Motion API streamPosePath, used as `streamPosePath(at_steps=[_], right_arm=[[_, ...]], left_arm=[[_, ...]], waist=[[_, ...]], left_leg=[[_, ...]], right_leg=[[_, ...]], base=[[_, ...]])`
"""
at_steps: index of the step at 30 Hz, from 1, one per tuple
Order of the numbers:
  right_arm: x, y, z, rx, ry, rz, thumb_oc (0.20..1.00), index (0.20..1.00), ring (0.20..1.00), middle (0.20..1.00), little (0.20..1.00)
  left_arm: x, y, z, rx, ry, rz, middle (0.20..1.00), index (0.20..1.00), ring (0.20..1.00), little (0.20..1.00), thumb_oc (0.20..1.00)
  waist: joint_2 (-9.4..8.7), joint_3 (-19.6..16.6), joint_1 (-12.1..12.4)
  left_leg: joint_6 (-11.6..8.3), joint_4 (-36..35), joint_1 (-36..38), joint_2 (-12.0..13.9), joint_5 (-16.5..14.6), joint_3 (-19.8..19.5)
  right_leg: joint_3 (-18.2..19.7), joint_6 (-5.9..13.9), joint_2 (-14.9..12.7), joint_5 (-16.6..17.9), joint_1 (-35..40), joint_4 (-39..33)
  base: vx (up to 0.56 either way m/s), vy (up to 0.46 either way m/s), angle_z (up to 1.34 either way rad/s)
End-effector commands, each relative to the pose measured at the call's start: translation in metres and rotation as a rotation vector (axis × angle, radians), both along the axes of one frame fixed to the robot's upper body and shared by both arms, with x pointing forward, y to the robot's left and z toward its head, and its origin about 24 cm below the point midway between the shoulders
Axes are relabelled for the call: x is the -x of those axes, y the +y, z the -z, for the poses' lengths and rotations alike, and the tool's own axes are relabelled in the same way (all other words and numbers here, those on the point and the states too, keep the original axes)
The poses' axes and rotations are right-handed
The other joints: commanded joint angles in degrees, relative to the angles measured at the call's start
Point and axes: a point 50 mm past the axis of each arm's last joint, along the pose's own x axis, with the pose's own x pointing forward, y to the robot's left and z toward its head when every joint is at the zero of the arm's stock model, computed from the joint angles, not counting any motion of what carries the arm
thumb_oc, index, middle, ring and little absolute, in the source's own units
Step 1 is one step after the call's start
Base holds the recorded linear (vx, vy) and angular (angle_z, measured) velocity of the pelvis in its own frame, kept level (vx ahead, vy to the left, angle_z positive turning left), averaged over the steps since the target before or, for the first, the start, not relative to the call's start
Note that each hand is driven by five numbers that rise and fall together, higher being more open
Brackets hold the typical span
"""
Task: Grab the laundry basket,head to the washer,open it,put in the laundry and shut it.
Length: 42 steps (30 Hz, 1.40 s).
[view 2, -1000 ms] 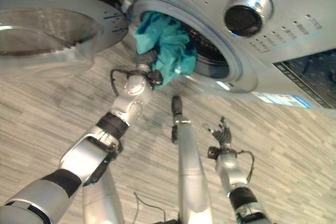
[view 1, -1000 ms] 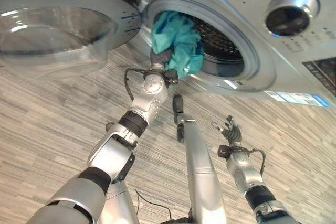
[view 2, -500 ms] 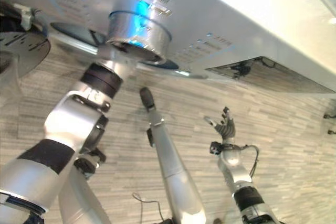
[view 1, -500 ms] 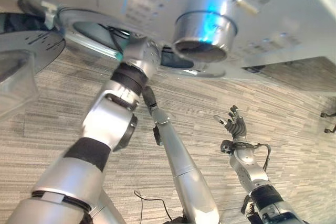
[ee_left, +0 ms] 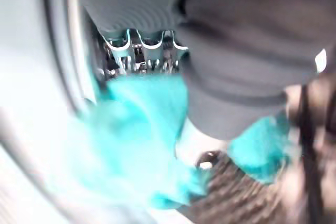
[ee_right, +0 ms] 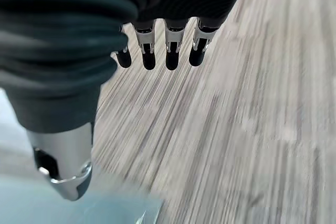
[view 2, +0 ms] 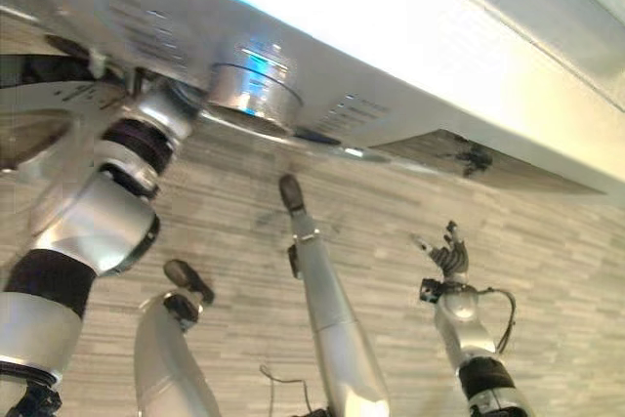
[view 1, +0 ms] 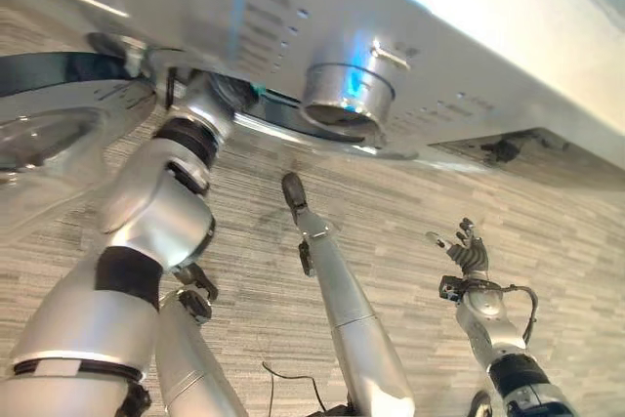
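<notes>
Teal laundry (ee_left: 142,129) lies bunched against the left hand's fingers (ee_left: 139,51); grip unclear.

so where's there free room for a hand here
Bare floor around the open right hand. Crowded at the washer mouth: the left hand and teal cloth take up the opening, with the open door beside it.

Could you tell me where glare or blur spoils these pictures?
Eye views: bright glare washes out the washer top. Left wrist view: the teal cloth is smeared and the washer's edge is overexposed. Right wrist view: the floor streaks with motion, while the right robot hand stays sharp.
</notes>
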Motion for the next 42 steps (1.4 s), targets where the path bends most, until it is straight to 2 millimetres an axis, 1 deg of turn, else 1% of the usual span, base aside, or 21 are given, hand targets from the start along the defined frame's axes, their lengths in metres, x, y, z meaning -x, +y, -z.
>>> streamPosePath(at_steps=[1,2,5,9,12,13,14,15,16,22,24,25,26,27,30,35,36,38,39,40,42], right_arm=[[0.007,-0.023,-0.006,0.085,0.003,0.006,1.000,1.000,1.000,1.000,1.000],[0.008,-0.023,-0.006,0.085,0.004,0.006,1.000,1.000,1.000,1.000,1.000],[0.017,-0.029,0.004,0.116,0.064,0.012,1.000,1.000,1.000,1.000,1.000],[0.035,-0.038,0.029,0.105,0.193,0.053,1.000,1.000,1.000,1.000,1.000],[0.049,-0.038,0.050,0.070,0.289,0.070,1.000,1.000,1.000,1.000,1.000],[0.059,-0.036,0.063,0.028,0.347,0.077,1.000,1.000,1.000,1.000,1.000],[0.059,-0.036,0.064,0.028,0.349,0.075,1.000,1.000,1.000,1.000,1.000],[0.064,-0.036,0.069,0.025,0.378,0.077,1.000,1.000,1.000,1.000,1.000],[0.072,-0.038,0.076,0.018,0.417,0.091,1.000,1.000,1.000,1.000,1.000],[0.127,-0.070,0.101,-0.113,0.565,0.306,1.000,1.000,1.000,1.000,1.000],[0.145,-0.080,0.105,-0.146,0.586,0.395,1.000,1.000,1.000,1.000,1.000],[0.165,-0.097,0.103,-0.181,0.578,0.526,1.000,1.000,1.000,1.000,1.000],[0.165,-0.097,0.103,-0.181,0.578,0.526,1.000,1.000,1.000,1.000,1.000],[0.173,-0.104,0.101,-0.193,0.567,0.577,1.000,1.000,1.000,1.000,1.000],[0.178,-0.130,0.080,-0.167,0.445,0.686,1.000,1.000,1.000,1.000,1.000],[0.170,-0.164,0.033,-0.034,0.241,0.766,1.000,1.000,1.000,1.000,1.000],[0.160,-0.176,0.002,0.064,0.133,0.771,1.000,1.000,1.000,1.000,1.000],[0.149,-0.181,-0.029,0.162,0.016,0.768,1.000,1.000,1.000,1.000,1.000],[0.133,-0.181,-0.064,0.284,-0.100,0.737,1.000,1.000,1.000,1.000,1.000],[0.120,-0.179,-0.088,0.370,-0.170,0.693,1.000,1.000,1.000,1.000,1.000],[0.104,-0.173,-0.120,0.483,-0.270,0.622,1.000,1.000,1.000,1.000,1.000]], left_arm=[[0.002,-0.010,-0.006,-0.205,-0.046,0.056,1.000,1.000,1.000,1.000,1.000],[0.002,-0.010,-0.005,-0.205,-0.045,0.056,1.000,1.000,1.000,1.000,1.000],[0.006,-0.011,0.023,-0.199,-0.005,0.116,1.000,1.000,1.000,1.000,1.000],[0.023,-0.015,0.075,0.109,0.098,0.226,1.000,1.000,1.000,1.000,1.000],[0.047,-0.012,0.111,0.371,0.171,0.322,1.000,1.000,1.000,1.000,1.000],[0.071,-0.012,0.139,0.494,0.255,0.395,1.000,1.000,1.000,1.000,1.000],[0.071,-0.011,0.139,0.495,0.257,0.393,1.000,1.000,1.000,1.000,1.000],[0.082,-0.009,0.154,0.530,0.302,0.407,1.000,1.000,1.000,1.000,1.000],[0.091,-0.004,0.172,0.557,0.358,0.393,1.000,1.000,1.000,1.000,1.000],[0.146,0.045,0.264,0.617,0.605,0.125,1.000,1.000,1.000,1.000,1.000],[0.165,0.053,0.294,0.613,0.667,0.009,1.000,1.000,1.000,1.000,1.000],[0.182,0.068,0.309,0.660,0.684,-0.103,1.000,1.000,1.000,1.000,1.000],[0.182,0.068,0.309,0.660,0.684,-0.103,1.000,1.000,1.000,1.000,1.000],[0.192,0.076,0.315,0.691,0.694,-0.150,1.000,1.000,1.000,1.000,1.000],[0.216,0.100,0.323,0.796,0.689,-0.279,1.000,1.000,1.000,1.000,1.000],[0.226,0.102,0.329,0.901,0.690,-0.347,1.000,1.000,1.000,1.000,1.000],[0.225,0.098,0.329,0.931,0.689,-0.337,1.000,1.000,1.000,1.000,1.000],[0.222,0.095,0.328,0.948,0.679,-0.329,1.000,1.000,1.000,1.000,1.000],[0.220,0.089,0.328,0.951,0.679,-0.318,1.000,1.000,1.000,1.000,1.000],[0.221,0.088,0.330,0.942,0.690,-0.320,1.000,1.000,1.000,1.000,1.000],[0.224,0.086,0.334,0.931,0.707,-0.329,1.000,1.000,1.000,1.000,1.000]], waist=[[2.49,-2.12,-2.09],[2.41,-2.07,-2.12],[3.21,-1.74,-0.56],[4.47,-1.27,1.80],[5.46,-1.19,3.50],[6.23,-1.81,4.90],[6.16,-1.73,4.80],[6.38,-2.00,5.36],[6.29,-2.33,5.75],[7.69,-5.76,7.47],[7.77,-7.35,7.71],[8.08,-9.01,8.17],[8.06,-9.06,8.16],[8.28,-9.85,8.38],[8.50,-12.24,8.92],[8.36,-15.73,8.50],[8.50,-16.68,8.23],[8.51,-17.55,8.32],[8.44,-18.13,8.53],[8.24,-18.36,8.82],[7.81,-18.89,9.15]], left_leg=[[0.59,-6.41,9.01,2.27,0.04,-0.80],[0.59,-6.63,9.28,2.20,0.14,-0.76],[0.49,-9.94,12.28,0.59,1.38,-1.14],[0.45,-14.53,17.50,-2.12,3.42,-1.51],[0.17,-16.97,20.96,-3.65,4.62,-2.00],[0.10,-19.42,24.69,-4.64,5.49,-2.31],[0.10,-19.65,25.03,-4.66,5.58,-2.29],[0.12,-21.13,27.18,-4.97,6.08,-2.44],[0.36,-22.43,28.57,-5.45,7.95,-2.14],[0.65,-31.72,42.86,-6.41,11.35,-2.46],[0.85,-34.86,47.06,-6.73,12.38,-1.86],[0.98,-37.31,50.39,-6.80,12.69,-1.58],[1.00,-37.53,50.37,-6.86,13.00,-1.56],[1.05,-38.63,51.92,-7.01,12.95,-1.40],[1.20,-42.07,55.71,-7.55,13.85,-0.82],[1.49,-45.62,59.21,-8.56,13.85,-0.11],[1.53,-47.10,60.40,-8.85,13.89,0.45],[1.63,-47.66,60.79,-9.08,13.68,0.49],[1.90,-47.75,60.73,-9.27,13.30,0.51],[1.97,-47.75,60.84,-9.21,13.15,0.54],[2.05,-47.75,60.71,-9.19,13.09,0.67]], right_leg=[[-1.26,3.06,-1.75,-5.86,2.41,-0.86],[-1.26,3.07,-1.80,-5.83,2.64,-0.98],[-1.86,3.38,-3.35,-5.72,5.85,-2.44],[-3.08,3.62,-5.45,-5.81,11.80,-4.22],[-4.08,3.77,-6.58,-5.90,16.07,-5.45],[-4.99,3.93,-7.25,-5.96,20.12,-6.79],[-5.03,3.94,-7.26,-5.94,20.43,-6.92],[-5.48,3.96,-7.51,-6.04,22.45,-7.42],[-5.91,3.59,-7.98,-4.53,24.09,-8.60],[-8.96,4.12,-8.73,-4.55,38.23,-13.19],[-9.44,4.39,-8.69,-3.99,42.31,-15.63],[-10.00,4.89,-8.69,-3.85,45.79,-17.50],[-10.00,4.86,-8.70,-3.52,45.81,-17.81],[-10.24,5.14,-8.71,-3.50,47.24,-18.57],[-11.06,5.81,-8.88,-2.38,51.49,-22.03],[-11.27,6.53,-9.33,-1.15,54.84,-25.71],[-11.20,6.89,-9.47,-0.45,55.37,-27.07],[-11.23,7.17,-9.54,0.21,55.90,-28.21],[-11.00,7.26,-9.48,0.73,55.97,-29.23],[-10.92,7.24,-9.40,0.83,56.09,-29.54],[-10.87,7.22,-9.27,0.94,56.04,-29.94]], base=[[-0.03,0.026,0.15],[-0.02,0.011,0.19],[-0.01,0.018,0.28],[0.00,0.034,0.24],[0.04,0.055,0.39],[0.07,0.077,0.42],[0.09,0.073,0.36],[-0.01,0.016,0.24],[0.04,0.033,0.33],[0.14,0.081,0.19],[0.17,0.106,0.09],[0.13,0.082,0.04],[0.14,0.070,0.01],[0.09,0.041,-0.03],[0.10,0.061,-0.03],[0.07,0.052,0.03],[0.06,0.060,-0.04],[0.04,0.030,-0.14],[0.02,0.003,-0.12],[0.01,-0.002,-0.12],[0.01,-0.014,-0.19]])
